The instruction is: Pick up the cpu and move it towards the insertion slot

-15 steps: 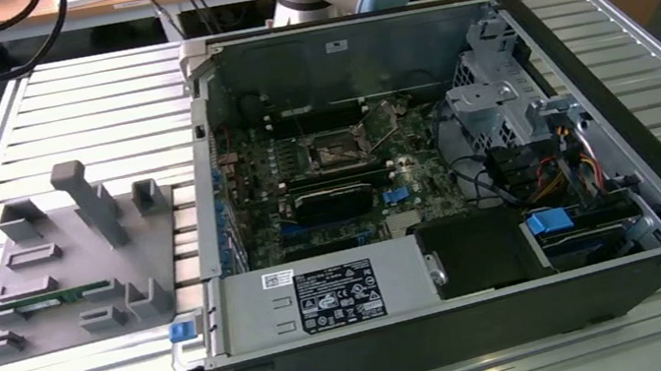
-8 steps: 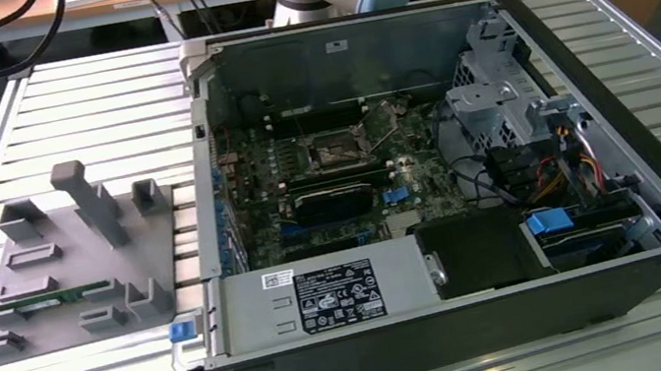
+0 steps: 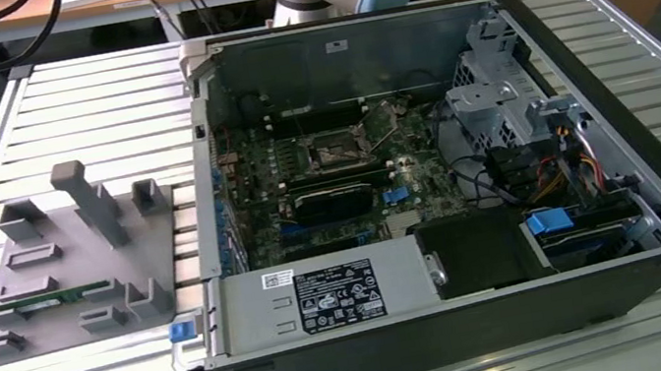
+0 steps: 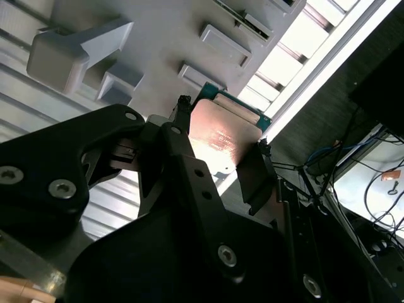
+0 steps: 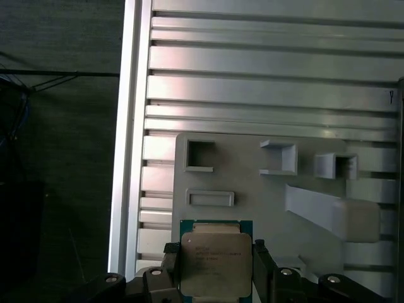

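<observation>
My fingers (image 5: 261,260) are wide apart, holding the cpu (image 5: 216,264), one against each of two opposite edges, and the silver lid between them is uncovered in both wrist views. The chip sits flat in that grip, over the near edge of the grey fixture (image 5: 252,189) that lies on the slatted surface (image 5: 265,63). It has cleared the fixture and is well above it. In the second wrist view the cpu (image 4: 221,142) catches a warm glare, with a thin green border at its far side, and my fingers (image 4: 250,180) frame it.

I judge it light, thin and quite stiff, so it needs little force. The polished lid looks slippery, so the side edges seem the right place to hold it. The underside is likely delicate and best left untouched, and a tilt could let it slide out.

The insertion slot (image 3: 332,152) lies near the middle of the exterior view, inside the open computer case (image 3: 211,165), well apart from the grey fixture (image 3: 66,277) at the exterior view's left.
</observation>
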### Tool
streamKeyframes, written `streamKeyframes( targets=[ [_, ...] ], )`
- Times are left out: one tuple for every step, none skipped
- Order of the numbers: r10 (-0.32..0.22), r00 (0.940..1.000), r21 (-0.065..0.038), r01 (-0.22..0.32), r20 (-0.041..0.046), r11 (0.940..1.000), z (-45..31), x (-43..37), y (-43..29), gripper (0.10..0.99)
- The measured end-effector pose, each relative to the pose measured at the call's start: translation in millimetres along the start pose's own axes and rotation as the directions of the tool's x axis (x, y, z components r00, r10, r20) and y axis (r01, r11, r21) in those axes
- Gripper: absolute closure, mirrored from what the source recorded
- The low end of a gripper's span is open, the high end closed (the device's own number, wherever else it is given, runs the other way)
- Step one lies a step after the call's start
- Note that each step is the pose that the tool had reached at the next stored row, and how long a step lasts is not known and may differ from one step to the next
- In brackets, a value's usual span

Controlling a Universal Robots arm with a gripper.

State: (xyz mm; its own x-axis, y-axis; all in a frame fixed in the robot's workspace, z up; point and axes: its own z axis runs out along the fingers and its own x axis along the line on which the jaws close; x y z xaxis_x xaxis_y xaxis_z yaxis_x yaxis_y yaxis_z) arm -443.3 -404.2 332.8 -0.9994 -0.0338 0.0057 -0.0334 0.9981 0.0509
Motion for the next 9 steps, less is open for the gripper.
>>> streamKeyframes(
  targets=[
    [0.000,1.0000,0.000,0.000,-0.0001,1.0000,-0.8,0.0,0.1,0.545],
    [0.000,1.0000,0.000,0.000,-0.0002,1.0000,-1.7,0.0,0.3,0.545],
    [0.000,1.0000,0.000,0.000,-0.0001,1.0000,-2.5,0.0,0.4,0.545],
    [0.000,1.0000,0.000,0.000,-0.0001,1.0000,-3.3,0.0,0.5,0.545],
    [0.000,1.0000,0.000,0.000,0.0000,1.0000,-4.1,0.0,0.7,0.545],
    [0.000,1.0000,0.000,0.000,-0.0001,1.0000,-4.8,0.0,0.8,0.545],
    [0.000,1.0000,0.000,0.000,-0.0001,1.0000,-5.5,0.0,0.9,0.545],
    [0.000,1.0000,0.000,0.000,0.0000,1.0000,-6.2,0.0,0.9,0.545],
    [0.000,1.0000,0.000,0.000,-0.0002,1.0000,-7.0,0.0,1.1,0.545]
  ],
)
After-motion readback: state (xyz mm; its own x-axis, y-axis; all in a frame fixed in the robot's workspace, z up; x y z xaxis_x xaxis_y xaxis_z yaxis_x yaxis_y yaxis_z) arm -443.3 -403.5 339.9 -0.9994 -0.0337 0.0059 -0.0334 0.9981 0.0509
